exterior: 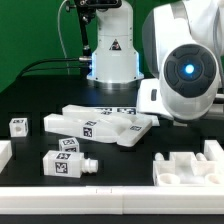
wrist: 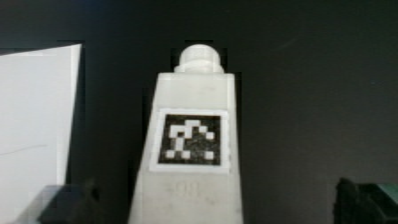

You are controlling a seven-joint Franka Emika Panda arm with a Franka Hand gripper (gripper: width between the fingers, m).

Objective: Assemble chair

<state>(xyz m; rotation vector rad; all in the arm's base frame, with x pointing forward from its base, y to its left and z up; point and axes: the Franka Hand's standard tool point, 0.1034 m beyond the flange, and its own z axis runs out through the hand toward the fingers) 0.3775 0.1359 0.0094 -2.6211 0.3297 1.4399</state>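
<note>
In the wrist view a long white chair piece [wrist: 196, 125] with a square tag and a rounded peg end lies on the black table. It sits between my gripper's [wrist: 217, 205] two dark fingertips [wrist: 71, 205], which stand wide apart and do not touch it. The gripper is open. A flat white slab [wrist: 36, 110] lies beside the piece. In the exterior view several tagged white pieces [exterior: 105, 125] lie in a heap at the table's middle. The arm's glossy body [exterior: 185, 70] hangs over the heap's right end and hides the gripper.
A small tagged cube [exterior: 17, 126] lies at the exterior view's left. A blocky piece with a peg [exterior: 65, 163] lies in front. A ribbed white part [exterior: 190, 168] lies at the front right, and another white part [exterior: 5, 152] sits at the left edge.
</note>
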